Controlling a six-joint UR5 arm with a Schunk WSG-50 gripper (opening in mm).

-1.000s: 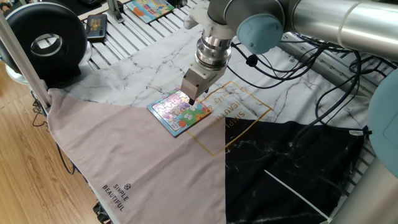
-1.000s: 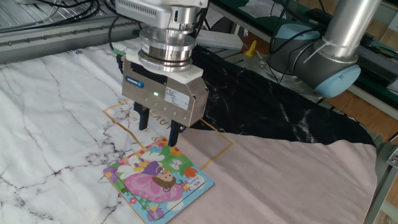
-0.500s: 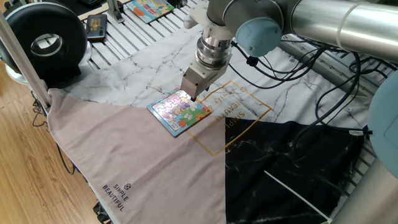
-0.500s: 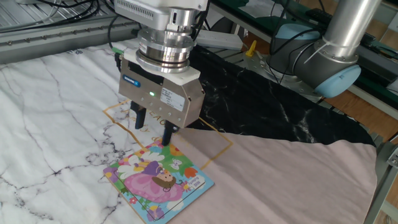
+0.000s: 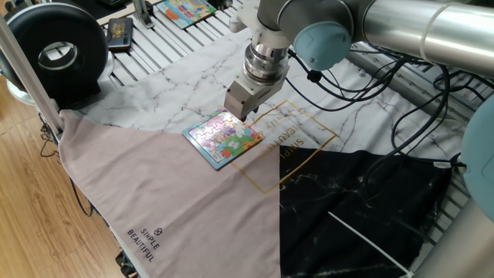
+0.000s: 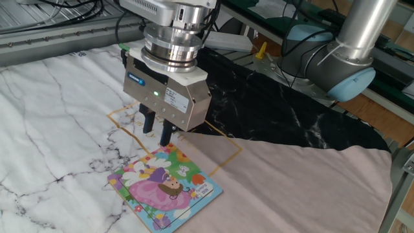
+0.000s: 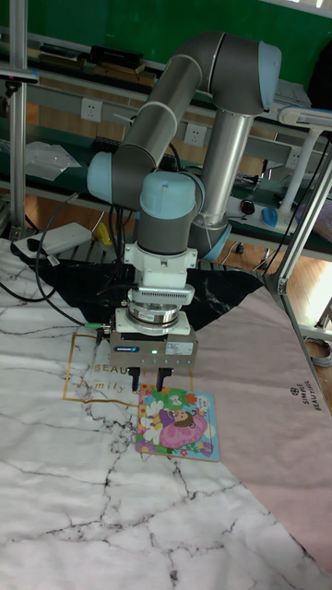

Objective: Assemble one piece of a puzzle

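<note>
Robot claw [image 6: 157, 133], fingers slightly apart and holding nothing visible, hovers just above the puzzle [image 6: 165, 188], which looks complete.

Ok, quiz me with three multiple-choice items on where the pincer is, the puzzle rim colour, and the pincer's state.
1. Where is the pincer relative to the puzzle?
A. Above the puzzle's edge nearest the gold-outlined print
B. Over the black cloth
C. Beside the round black device

2. What colour is the puzzle's rim?
A. Red
B. Blue
C. Black

3. How do the pincer's fingers stand?
A. Spread wide around the whole board
B. Close together, with only a narrow gap
C. Hidden from every camera

Answers:
1. A, since the fingertips hang by the board's edge near the gold lettering in both fixed views.
2. B, since a blue border shows along the board's sides.
3. B, since the other fixed view shows two dark fingers nearly side by side; whether they hold the piece cannot be told.
</note>
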